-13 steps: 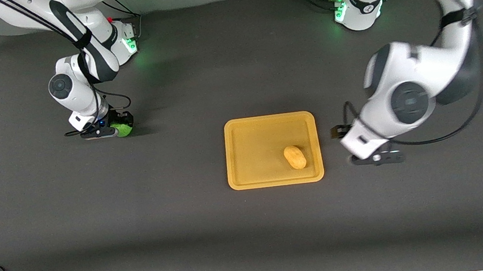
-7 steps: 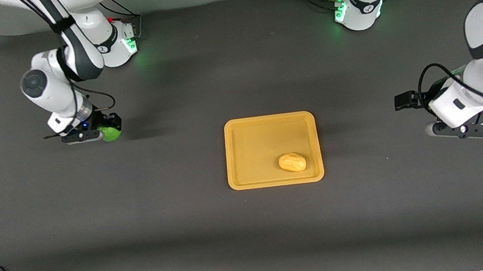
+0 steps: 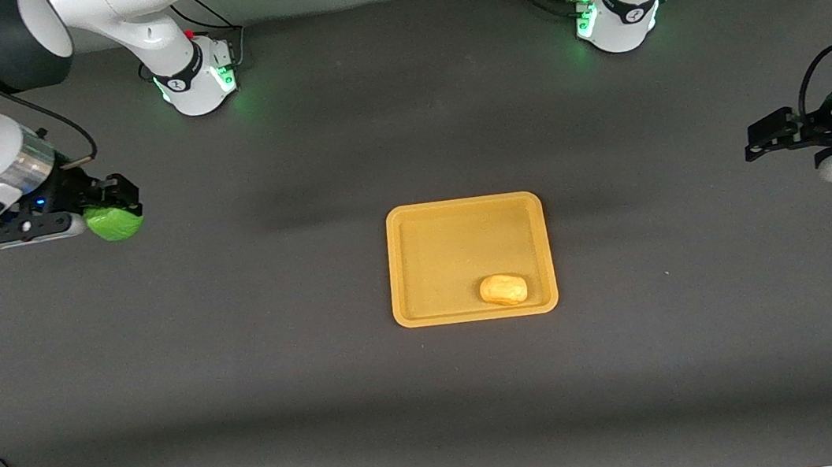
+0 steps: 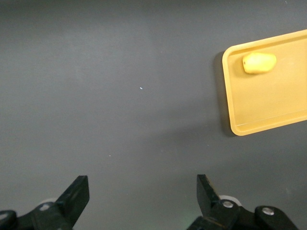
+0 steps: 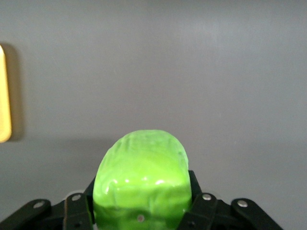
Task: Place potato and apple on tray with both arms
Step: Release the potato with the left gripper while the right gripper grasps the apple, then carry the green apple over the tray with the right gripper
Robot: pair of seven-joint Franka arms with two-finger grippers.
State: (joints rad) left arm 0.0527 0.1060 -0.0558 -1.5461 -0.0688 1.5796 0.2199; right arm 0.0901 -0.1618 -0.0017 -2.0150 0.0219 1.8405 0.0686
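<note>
The right gripper point(image 3: 114, 215) squeezes the apple point(image 3: 114, 222) — bound for the tray point(image 3: 414, 222), where the potato point(image 3: 504, 289) lies; the left gripper point(image 3: 770, 139) waits, fingers spread apart, holding nothing.

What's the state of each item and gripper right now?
potato: lying on the tray, in the corner nearest the front camera at the left arm's end, free of any gripper.
apple: held off the table by the right gripper.
tray: flat on the table, holding only the potato.
right gripper: shut on the apple, over bare table at the right arm's end.
left gripper: open, empty, over bare table at the left arm's end.
</note>
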